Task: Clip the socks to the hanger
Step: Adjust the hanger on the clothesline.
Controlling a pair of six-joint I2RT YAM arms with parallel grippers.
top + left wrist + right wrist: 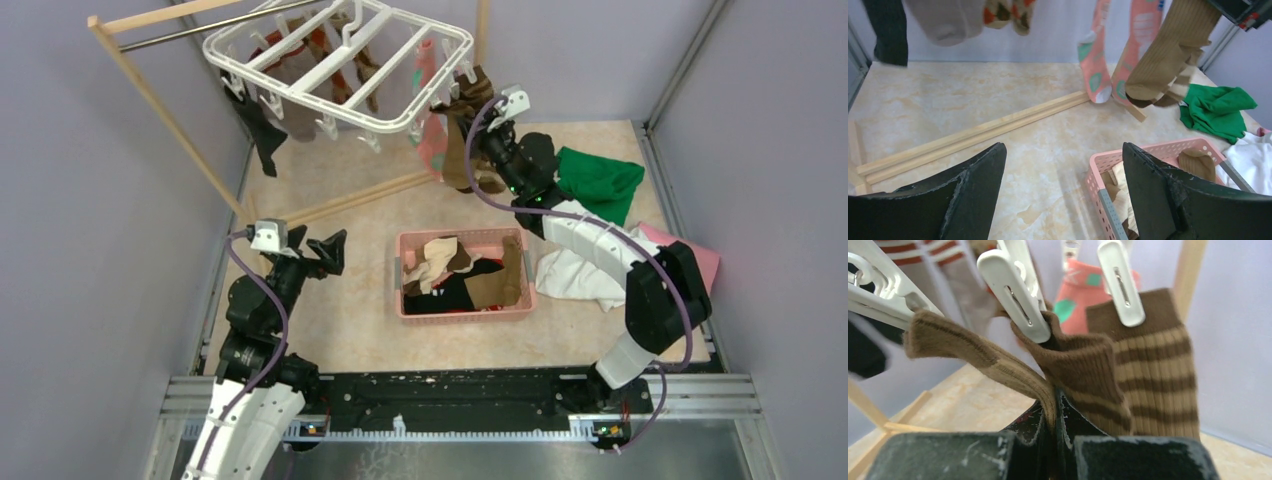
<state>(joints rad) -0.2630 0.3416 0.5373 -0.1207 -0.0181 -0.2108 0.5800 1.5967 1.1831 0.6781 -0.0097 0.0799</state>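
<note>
The white grid hanger (pixel 340 60) hangs at the back with several socks clipped on, among them a black one (pixel 262 135) and a pink-teal one (pixel 430 135). My right gripper (pixel 480 125) is raised at its right corner and shut on the cuff of a brown-cream striped sock (pixel 998 365). A white clip (pixel 1015 295) sits on that cuff, right above my gripper (pixel 1054 410). The matching striped sock (pixel 1153 370) hangs clipped beside it. My left gripper (pixel 330 250) is open and empty, raised and left of the pink basket (pixel 465 312), which holds more socks (pixel 435 260).
A wooden rack (pixel 150 90) with a metal rod carries the hanger; its base bars (pixel 973 132) lie on the table. Green (pixel 600 180), white (pixel 575 275) and pink (pixel 700 255) cloths lie to the right of the basket (pixel 1168 148).
</note>
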